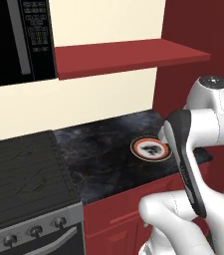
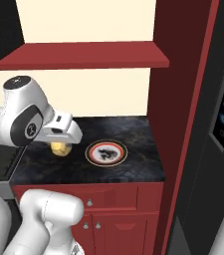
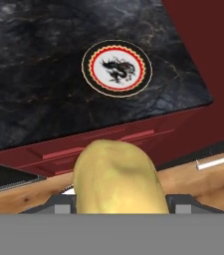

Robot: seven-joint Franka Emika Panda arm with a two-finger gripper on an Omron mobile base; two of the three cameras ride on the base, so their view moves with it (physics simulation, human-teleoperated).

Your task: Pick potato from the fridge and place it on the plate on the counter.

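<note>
Gripper around potato; plate bare

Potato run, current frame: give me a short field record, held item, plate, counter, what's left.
held item: potato, gripped between the fingers of the gripper, shut on it
potato position: in the air, short of the counter's front edge in the hand view
plate: on the counter, nothing on it
counter: black marbled top, plate near its right end
neighbour: stove left of the counter
remaining: carry the potato over the plate and set it down
</note>
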